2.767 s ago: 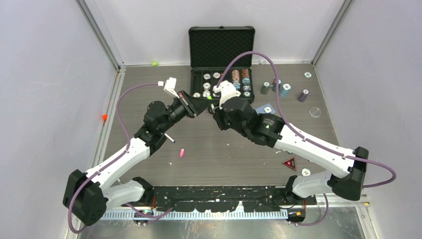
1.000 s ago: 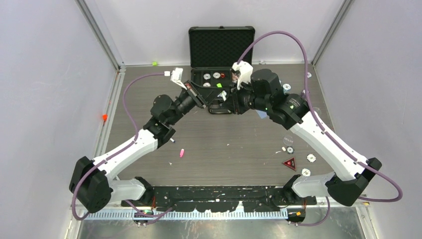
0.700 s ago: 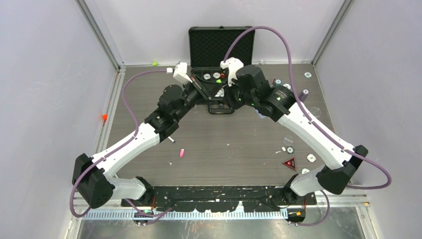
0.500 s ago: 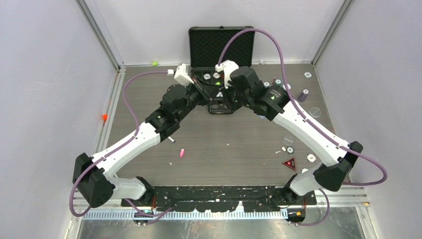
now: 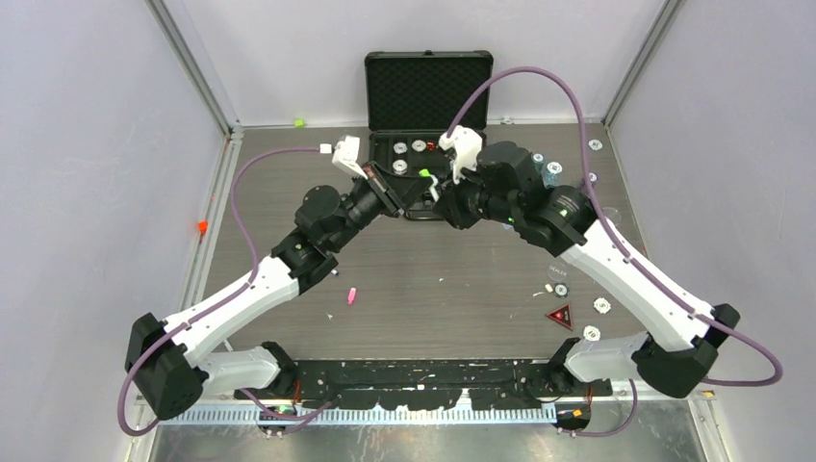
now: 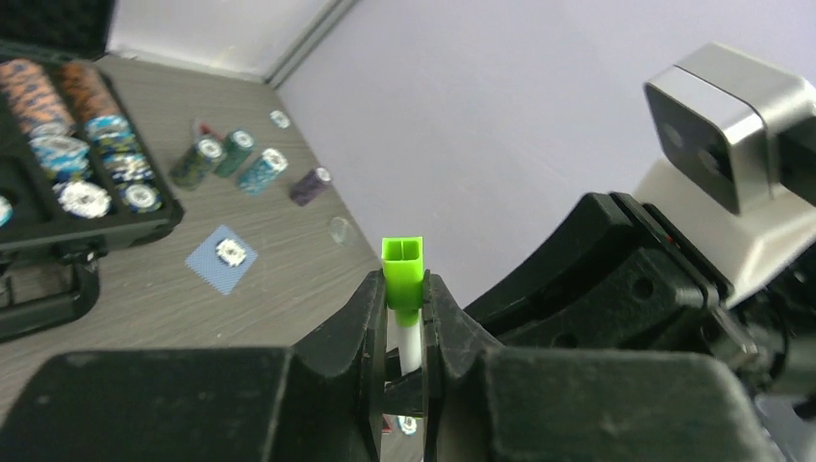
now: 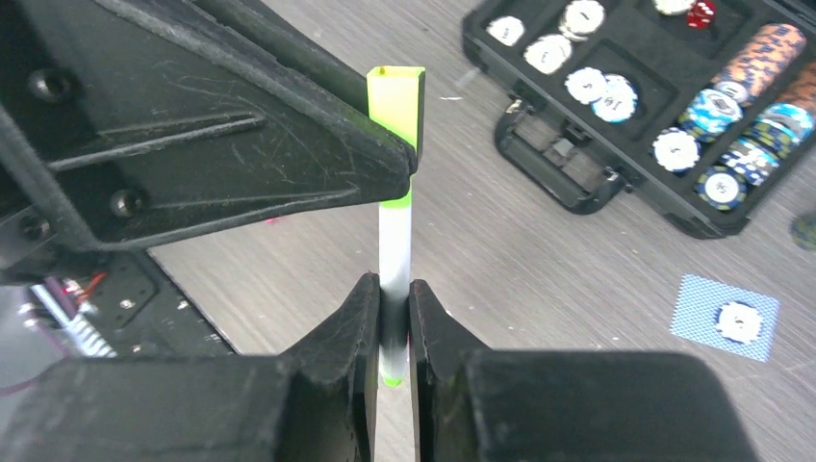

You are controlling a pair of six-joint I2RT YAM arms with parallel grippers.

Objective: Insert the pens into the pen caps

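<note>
Bright even overhead light, soft faint shadows, wrist views blurred up close, backgrounds sharp

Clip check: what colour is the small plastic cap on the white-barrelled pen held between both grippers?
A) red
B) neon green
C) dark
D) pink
B: the neon green plastic cap tops the white-barrelled pen, pinched by the left gripper while the right gripper clamps the barrel.
</note>
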